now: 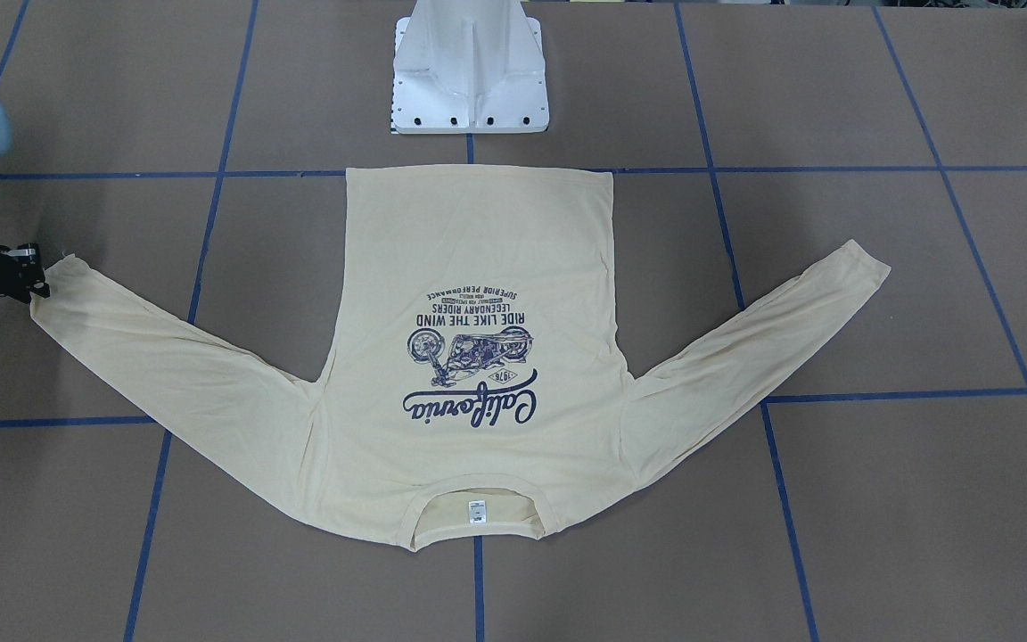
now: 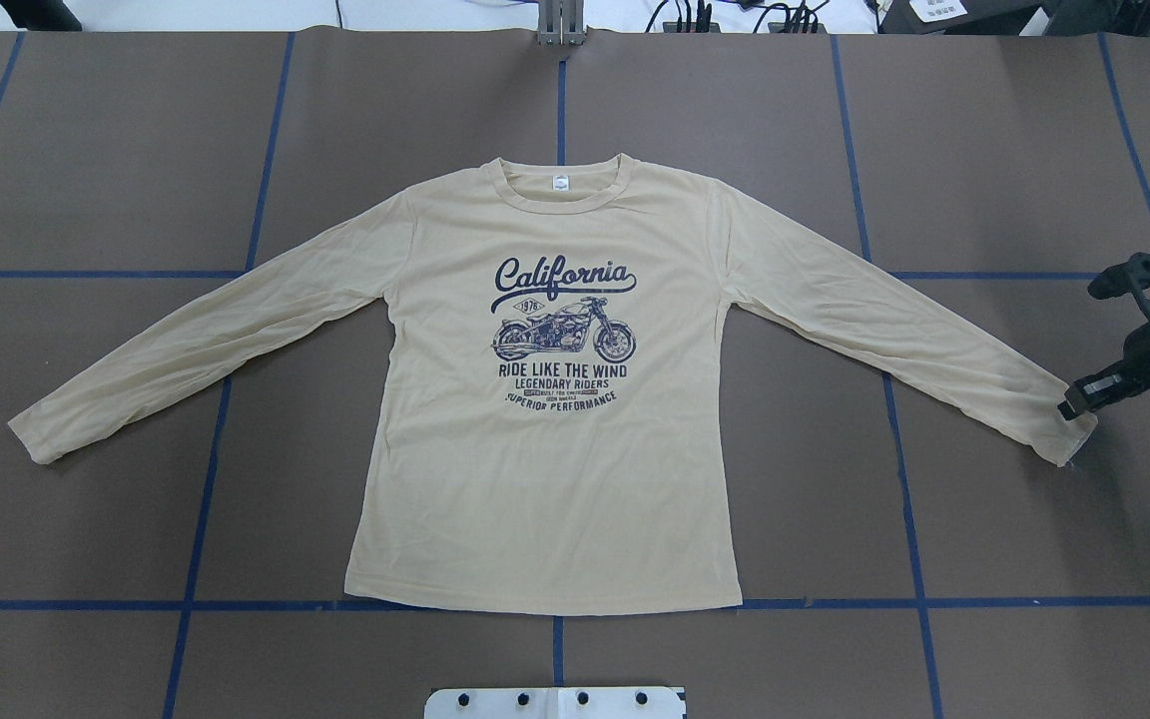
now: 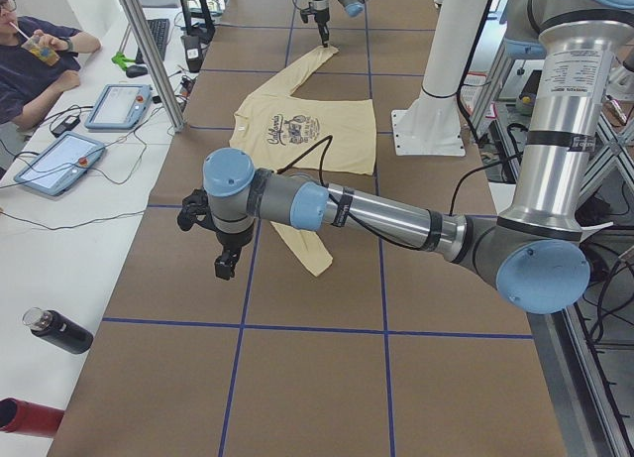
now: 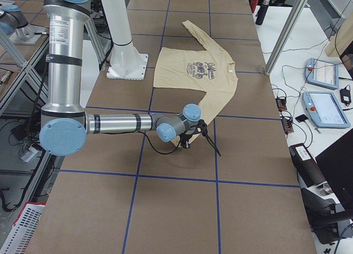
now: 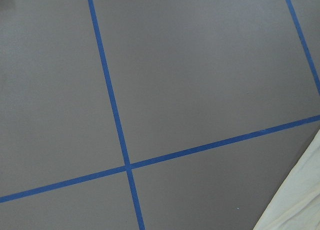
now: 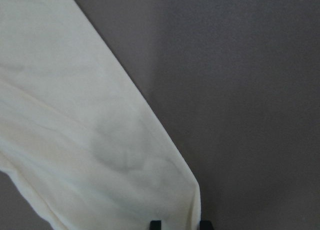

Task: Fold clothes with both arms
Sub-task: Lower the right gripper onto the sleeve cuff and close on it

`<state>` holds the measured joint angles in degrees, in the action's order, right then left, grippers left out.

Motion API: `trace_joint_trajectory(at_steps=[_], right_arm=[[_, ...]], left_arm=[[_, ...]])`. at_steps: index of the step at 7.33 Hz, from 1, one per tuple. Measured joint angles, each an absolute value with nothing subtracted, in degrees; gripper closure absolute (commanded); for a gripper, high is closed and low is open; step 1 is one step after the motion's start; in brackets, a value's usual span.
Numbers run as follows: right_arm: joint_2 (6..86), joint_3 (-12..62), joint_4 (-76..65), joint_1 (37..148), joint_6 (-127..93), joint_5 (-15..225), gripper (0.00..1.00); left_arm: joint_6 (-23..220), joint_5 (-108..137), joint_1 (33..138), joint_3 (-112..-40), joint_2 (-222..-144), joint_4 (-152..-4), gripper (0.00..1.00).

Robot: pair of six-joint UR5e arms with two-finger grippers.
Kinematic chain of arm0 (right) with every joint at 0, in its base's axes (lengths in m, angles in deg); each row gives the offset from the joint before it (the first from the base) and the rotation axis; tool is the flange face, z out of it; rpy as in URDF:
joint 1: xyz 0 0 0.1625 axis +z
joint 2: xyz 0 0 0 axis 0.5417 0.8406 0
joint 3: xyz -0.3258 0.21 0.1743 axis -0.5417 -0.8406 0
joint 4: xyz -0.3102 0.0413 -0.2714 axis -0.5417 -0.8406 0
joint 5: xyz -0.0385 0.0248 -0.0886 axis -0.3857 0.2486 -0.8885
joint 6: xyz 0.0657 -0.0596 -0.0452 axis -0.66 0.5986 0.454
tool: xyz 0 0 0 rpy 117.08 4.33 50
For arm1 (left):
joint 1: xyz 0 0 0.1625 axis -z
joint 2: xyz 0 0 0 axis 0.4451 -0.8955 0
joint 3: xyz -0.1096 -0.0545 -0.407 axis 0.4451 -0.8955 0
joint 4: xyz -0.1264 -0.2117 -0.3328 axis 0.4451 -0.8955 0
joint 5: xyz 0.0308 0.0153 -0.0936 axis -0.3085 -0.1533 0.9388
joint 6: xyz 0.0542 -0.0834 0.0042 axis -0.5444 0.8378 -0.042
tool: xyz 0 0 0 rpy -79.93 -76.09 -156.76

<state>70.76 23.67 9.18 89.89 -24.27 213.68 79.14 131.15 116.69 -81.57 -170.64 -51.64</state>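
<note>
shirt: the cream long-sleeved shirt (image 2: 555, 479) lay flat on the table (image 2: 835, 499), print side up, centred in front of the white pedestal (image 1: 471, 71).
orientation: the hem was toward the pedestal, just short of it. The collar was on the far side, with the neck label (image 2: 561, 183) showing inside it.
print: a navy "California" motorcycle print (image 2: 563, 335) sat on the chest.
sleeves: both were spread wide and angled back toward the robot. The left-side sleeve (image 2: 206, 340) and right-side sleeve (image 2: 894, 330) each crossed a line of blue tape (image 2: 208, 479).
right gripper: the right gripper (image 2: 1072, 404) was down at the cuff of the right-side sleeve. The wrist view showed two black fingertips (image 6: 155, 224) standing apart with the cuff's corner edge between them, so it was released, not pinching.
right arm: the right arm (image 4: 121, 123) reached low across the table toward that cuff.
left gripper: the left gripper (image 3: 226, 269) hung over bare table past the end of the left-side sleeve, apart from it. It was seen only from the side, so I couldn't tell whether it was released or clenched.
left wrist view: mostly bare table and a tape crossing, with a sliver of the shirt in the lower right corner.
left arm: the left arm (image 3: 386, 219) stretched out roughly level above the table.
bystander: a person (image 3: 35, 56) sat at the side bench near two tablets (image 3: 121, 105).
</note>
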Motion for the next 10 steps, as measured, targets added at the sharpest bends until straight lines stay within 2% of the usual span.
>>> trace_joint_trajectory(at_steps=[3, 4, 5, 8, 9, 10], right_arm=[[70.8, 23.6, 9.1, 89.9, -24.3, 213.3, 0.53], [70.8, 23.6, 9.1, 89.9, -24.3, 213.2, 0.58], [70.9, 23.6, 9.1, 89.8, -24.3, 213.1, 0.68], [71.3, 23.6, 9.1, 89.9, -24.2, 212.6, 0.70], [71.5, 23.6, 9.1, 90.0, -24.2, 212.5, 0.75], [71.7, 23.6, 9.1, 90.0, -24.2, 212.4, 0.94]], left_arm=[[79.2, 131.2, 116.7, -81.5, -170.6, -51.6, 0.00], [79.2, 131.2, 116.7, -81.5, -170.6, -51.6, 0.00], [79.2, 131.2, 116.7, -81.6, -170.6, -51.6, 0.00], [79.4, 131.3, 116.7, -81.7, -170.6, -51.6, 0.00], [79.4, 131.3, 116.7, -81.8, -170.5, -51.6, 0.00], [79.5, 131.3, 116.7, -81.9, -170.4, -51.6, 0.00]])
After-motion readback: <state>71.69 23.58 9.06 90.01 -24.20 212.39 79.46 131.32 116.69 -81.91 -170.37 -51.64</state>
